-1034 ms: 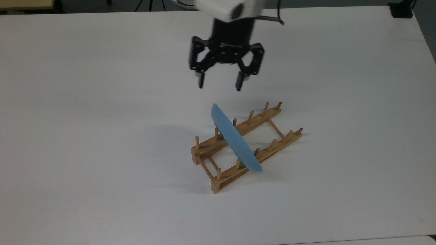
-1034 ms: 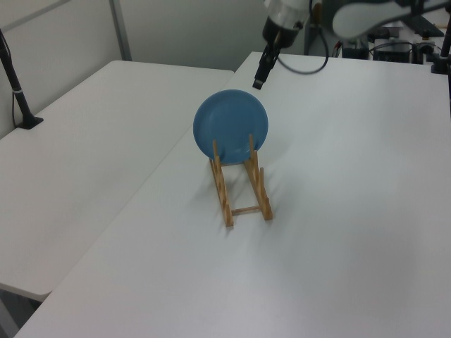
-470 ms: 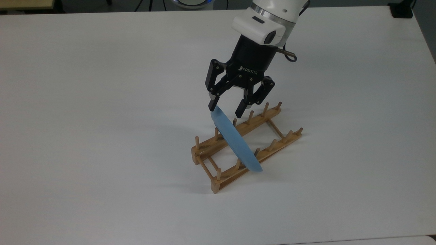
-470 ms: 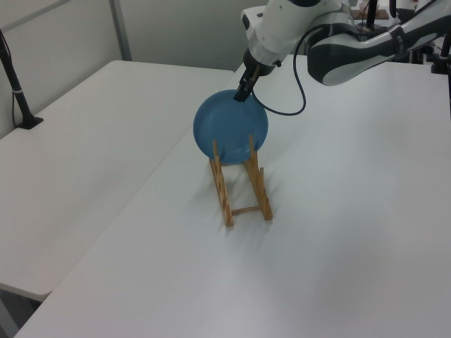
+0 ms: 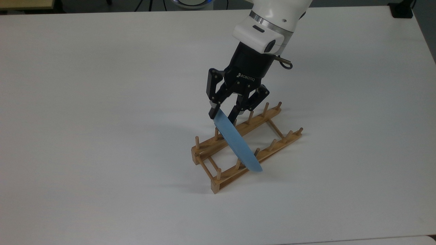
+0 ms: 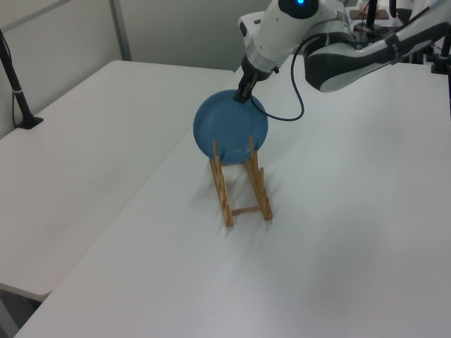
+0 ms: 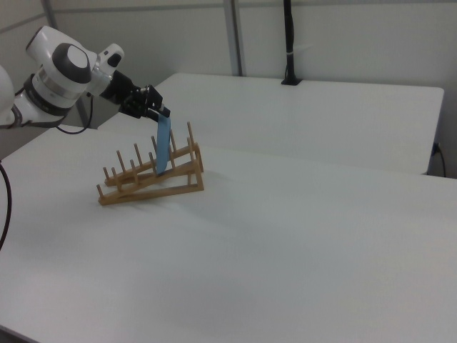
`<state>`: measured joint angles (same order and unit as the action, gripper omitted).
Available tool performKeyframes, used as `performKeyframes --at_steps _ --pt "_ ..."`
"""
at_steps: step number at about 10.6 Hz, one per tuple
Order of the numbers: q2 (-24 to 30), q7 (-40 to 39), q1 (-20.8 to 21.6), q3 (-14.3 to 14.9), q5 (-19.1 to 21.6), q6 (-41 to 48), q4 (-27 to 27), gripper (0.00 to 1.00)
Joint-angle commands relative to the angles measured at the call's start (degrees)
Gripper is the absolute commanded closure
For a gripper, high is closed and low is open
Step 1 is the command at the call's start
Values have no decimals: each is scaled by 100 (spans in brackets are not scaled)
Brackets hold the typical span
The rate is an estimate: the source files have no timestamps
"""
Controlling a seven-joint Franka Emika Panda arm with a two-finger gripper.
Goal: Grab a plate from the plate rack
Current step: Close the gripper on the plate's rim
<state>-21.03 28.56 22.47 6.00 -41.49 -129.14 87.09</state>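
So: white table around the plate rack is bare. Plate stands on edge between the rack's pegs, roughly mid-rack, leaning slightly. Arm comes in tilted from above the rack; gripper has its fingers closing around the plate's top rim.

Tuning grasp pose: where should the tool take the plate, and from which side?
Probably the top rim of the plate, from above. It stands on edge between the pegs of the plate rack, so only its upper edge is free. The tool already straddles that edge, one finger on each face.
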Motion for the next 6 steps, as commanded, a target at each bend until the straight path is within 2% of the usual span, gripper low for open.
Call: performKeyframes --at_steps 1,6 --pt "-33 106 -23 50 -149 -208 -25 75" --pt "2 89 -32 41 -166 -208 -34 84"
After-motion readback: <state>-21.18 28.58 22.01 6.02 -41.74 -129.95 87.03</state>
